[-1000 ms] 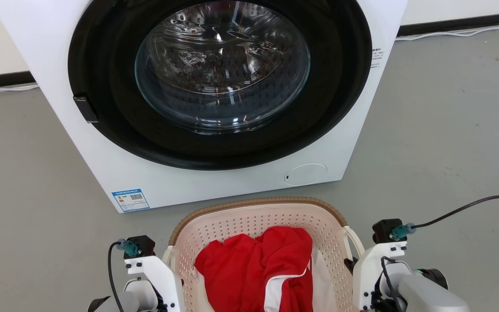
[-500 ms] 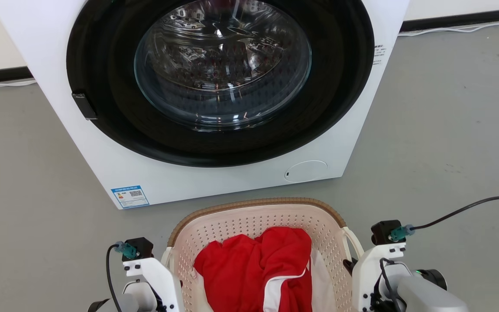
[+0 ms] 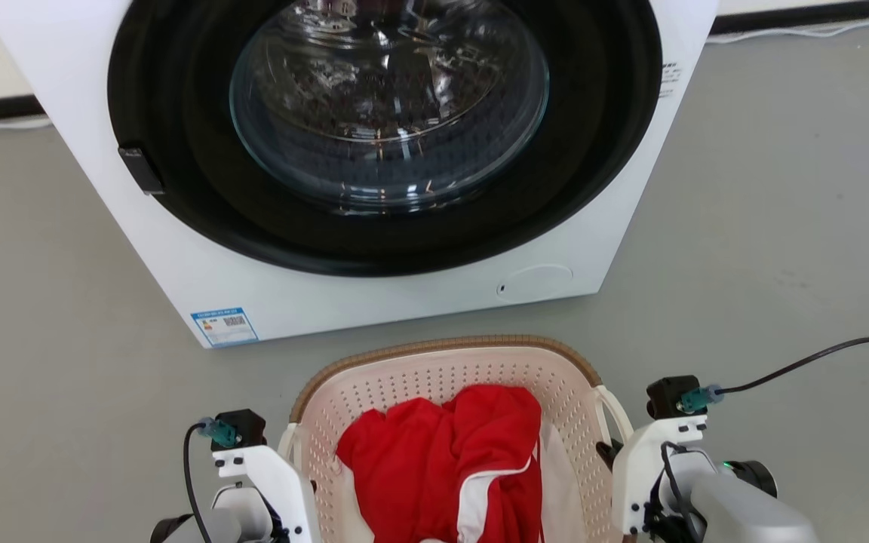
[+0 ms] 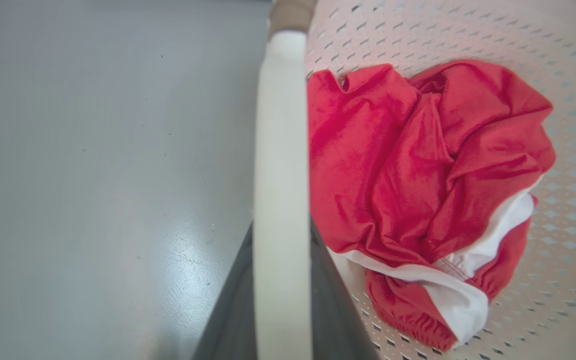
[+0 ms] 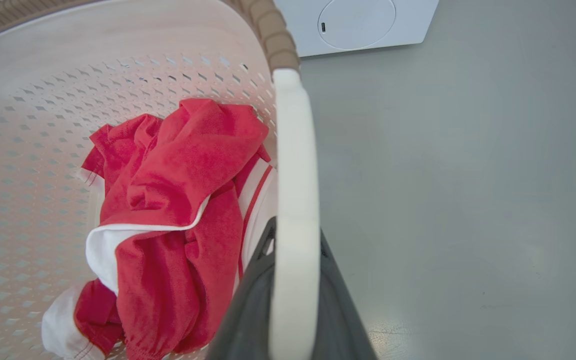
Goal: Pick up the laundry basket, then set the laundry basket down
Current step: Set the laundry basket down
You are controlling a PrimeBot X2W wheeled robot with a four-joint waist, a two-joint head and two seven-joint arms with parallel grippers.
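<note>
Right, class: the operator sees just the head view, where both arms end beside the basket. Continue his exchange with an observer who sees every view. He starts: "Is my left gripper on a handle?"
Observer: Yes. The left wrist view shows the left gripper shut on the basket's white left handle, a finger on each side.
Operator: And the right?
Observer: Same. The right gripper is shut on the right handle.
Operator: What lies at the basket's near end, below my frame?
Observer: The red garment ends there in a white-trimmed fold on the perforated bottom.
</note>
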